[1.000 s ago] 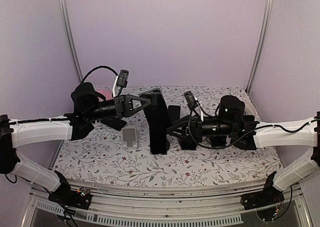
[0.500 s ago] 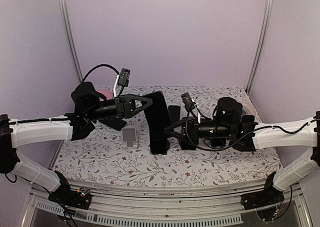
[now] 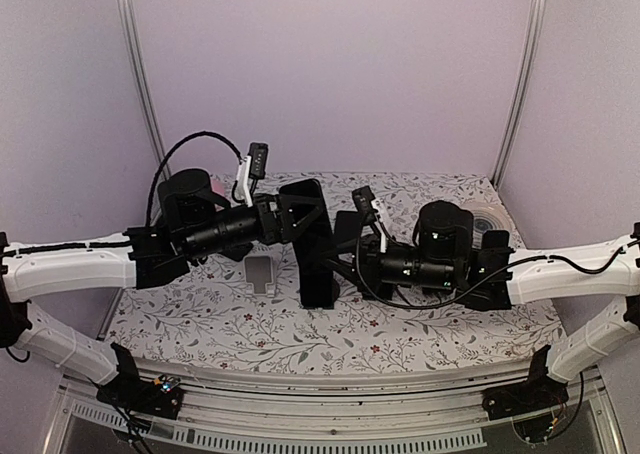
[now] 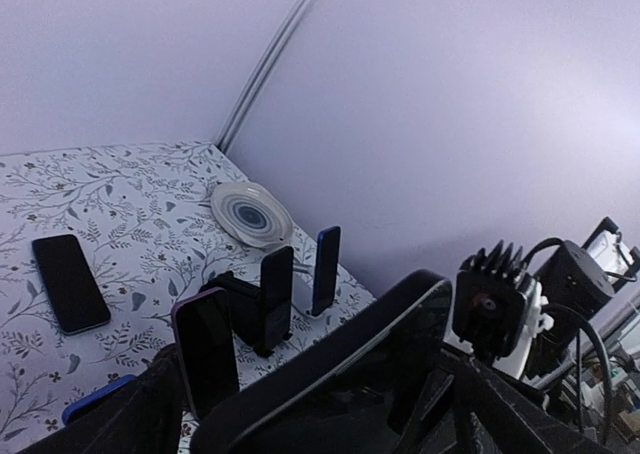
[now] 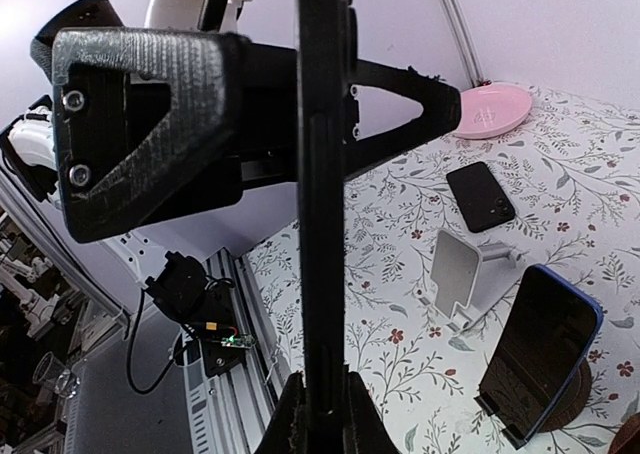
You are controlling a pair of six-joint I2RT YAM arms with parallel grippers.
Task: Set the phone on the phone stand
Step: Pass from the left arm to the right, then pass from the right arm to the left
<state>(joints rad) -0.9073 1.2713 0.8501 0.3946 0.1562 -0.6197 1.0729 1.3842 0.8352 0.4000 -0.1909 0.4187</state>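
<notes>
Top external view: a black phone (image 3: 315, 246) is gripped upright by the right claw (image 3: 338, 266); the left claw (image 3: 300, 206) is spread wide around its top

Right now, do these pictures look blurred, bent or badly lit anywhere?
Top view: soft, even light, but the black phone blends into the black arms. Left wrist: the pole bows, a lens distortion. Right wrist: the phone's edge is a close, dark silhouette.

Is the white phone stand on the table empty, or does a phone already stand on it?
Empty. The white phone stand shows its bare back plate and bare lip in the right wrist view; nothing leans on it.
</notes>
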